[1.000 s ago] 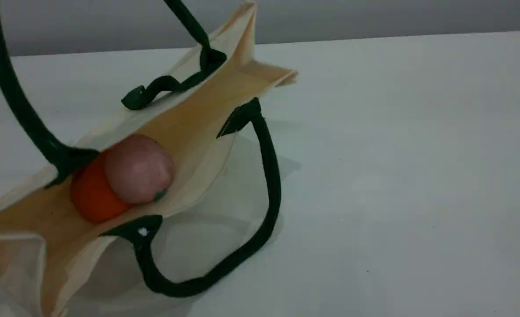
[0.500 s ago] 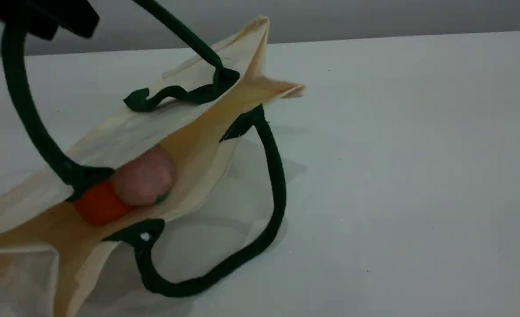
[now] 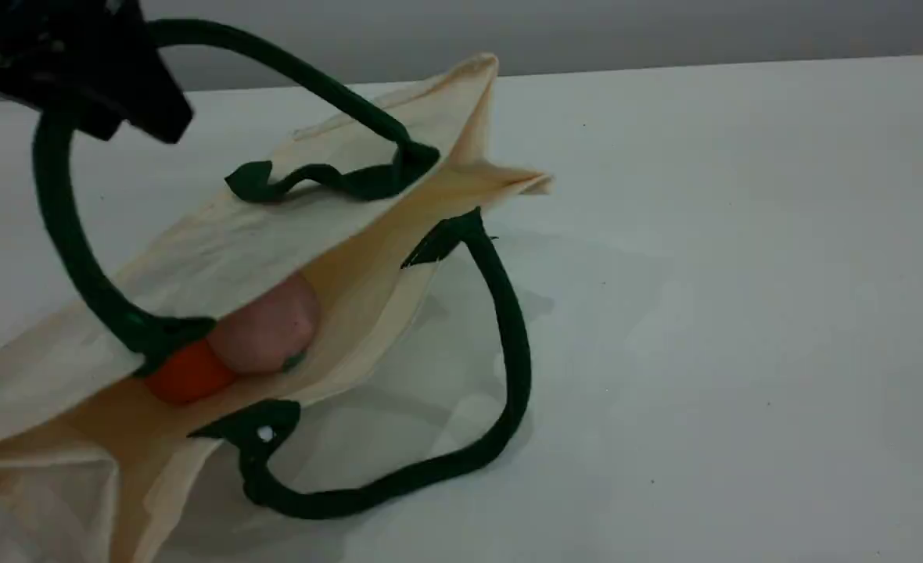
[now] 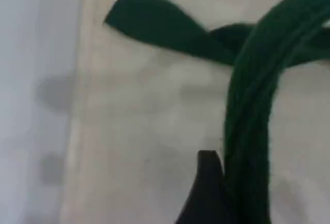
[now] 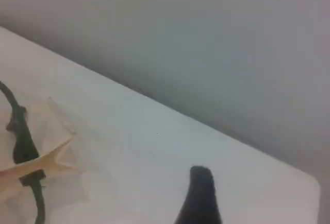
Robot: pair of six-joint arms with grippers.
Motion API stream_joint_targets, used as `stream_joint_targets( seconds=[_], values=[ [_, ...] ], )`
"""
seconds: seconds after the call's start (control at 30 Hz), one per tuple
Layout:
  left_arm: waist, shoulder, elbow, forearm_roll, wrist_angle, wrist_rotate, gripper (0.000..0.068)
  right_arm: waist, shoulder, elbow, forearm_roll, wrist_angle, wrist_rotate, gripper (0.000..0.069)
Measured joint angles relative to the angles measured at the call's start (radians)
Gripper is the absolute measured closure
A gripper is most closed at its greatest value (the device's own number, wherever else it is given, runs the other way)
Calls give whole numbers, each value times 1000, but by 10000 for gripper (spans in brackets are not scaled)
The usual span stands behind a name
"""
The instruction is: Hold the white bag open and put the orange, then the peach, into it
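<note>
**Both fruits are in the bag**

We see the orange [image 3: 188,375] and the peach [image 3: 266,328] inside the bag [image 3: 219,250]. They touch each other, and the peach sits just right of the orange. The bag lies low at the left of the table [image 3: 743,313], and its mouth is only a thin gap.

The far handle [image 3: 70,234] stands up in a loop that reaches the left gripper [image 3: 109,94] at the far left. In the left wrist view one fingertip [image 4: 206,188] touches that handle. We cannot tell if the gripper grips it or how wide it is.

The right gripper [image 5: 201,198] hangs over bare table, to the right of the bag. It looks shut and holds nothing.

We think the putting-in part is done. All that may be left is to let the handle go and move away.
</note>
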Motion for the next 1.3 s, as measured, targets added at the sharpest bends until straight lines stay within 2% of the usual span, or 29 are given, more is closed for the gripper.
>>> stream_joint_targets(
  seconds=[0.27,0.4,0.47,0.63,0.77,0.97,1.3],
  values=[
    [0,-1,-1,227,2,-143,176,0,0,0,-11,0,0,175],
    [0,-5,-1,300,3,-198,176,0,0,0,-28,0,0,175],
    [0,-6,-1,296,3,-209,176,0,0,0,-28,0,0,175],
    [0,-7,-1,188,10,-200,176,0,0,0,-35,0,0,176],
    [-27,-7,-1,161,2,-171,176,0,0,0,-50,0,0,176],
    [-132,39,-1,158,-59,-151,176,0,-2,0,-50,1,0,176],
    [-305,214,-2,152,-168,-203,176,0,-66,0,-43,0,12,176]
  ],
)
